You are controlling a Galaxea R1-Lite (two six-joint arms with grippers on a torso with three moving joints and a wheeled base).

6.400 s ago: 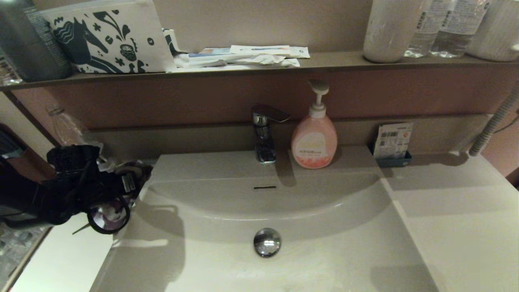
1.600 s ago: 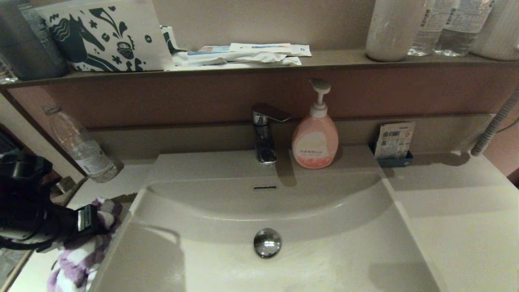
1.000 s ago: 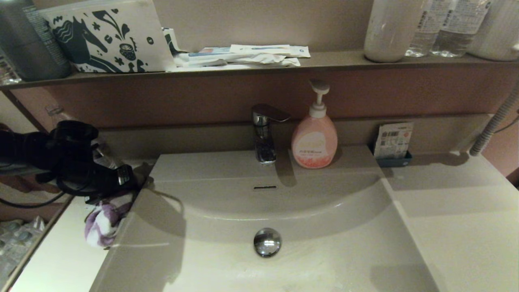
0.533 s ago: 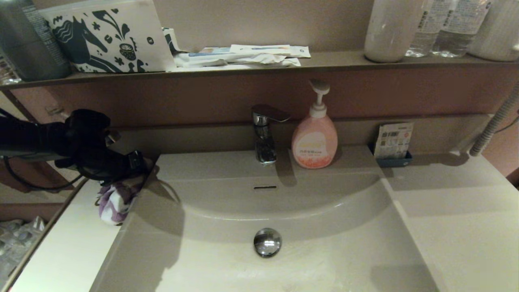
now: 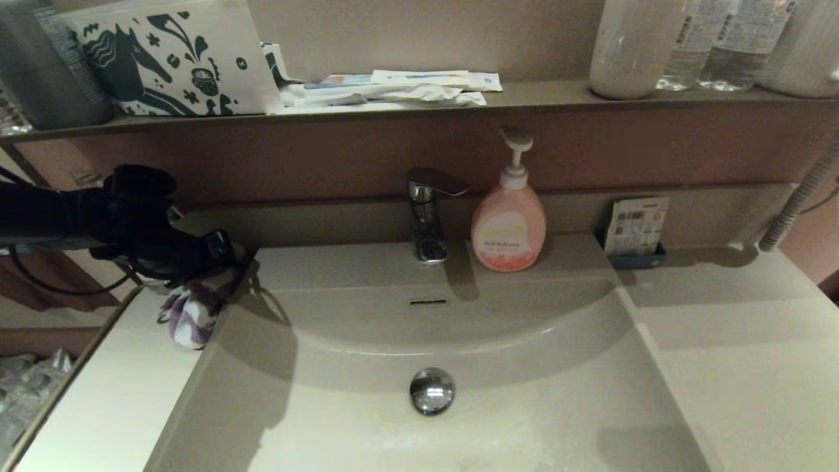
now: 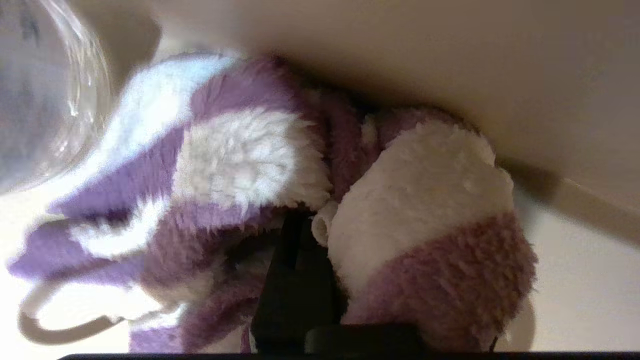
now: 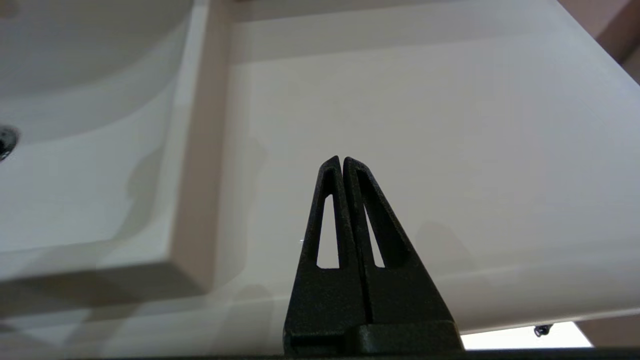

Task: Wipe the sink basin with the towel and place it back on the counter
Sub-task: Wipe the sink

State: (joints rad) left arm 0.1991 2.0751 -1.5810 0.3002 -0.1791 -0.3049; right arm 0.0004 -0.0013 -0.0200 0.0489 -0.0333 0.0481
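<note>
The purple and white striped towel (image 5: 193, 308) hangs bunched from my left gripper (image 5: 219, 262), which is shut on the towel over the counter's (image 5: 111, 393) back left part, at the basin's left rim. In the left wrist view the towel (image 6: 410, 210) wraps round the dark fingers (image 6: 295, 280) and hides their tips. The off-white sink basin (image 5: 524, 393) holds its chrome drain plug (image 5: 431, 390) and slot overflow (image 5: 427, 302). My right gripper (image 7: 342, 162) is shut on nothing, low over the right counter (image 7: 425, 100); it is out of the head view.
A chrome faucet (image 5: 427, 216) and a pink soap pump bottle (image 5: 508, 219) stand behind the basin. A clear bottle (image 6: 45, 90) stands close by the towel. The brown shelf (image 5: 393, 111) carries the horse-print pouch (image 5: 170, 59), packets and bottles. A small holder with a packet (image 5: 634, 233) sits back right.
My left gripper lifted the towel off the left counter and carried it back and right, towards the basin's left rim. The right arm has not moved.
</note>
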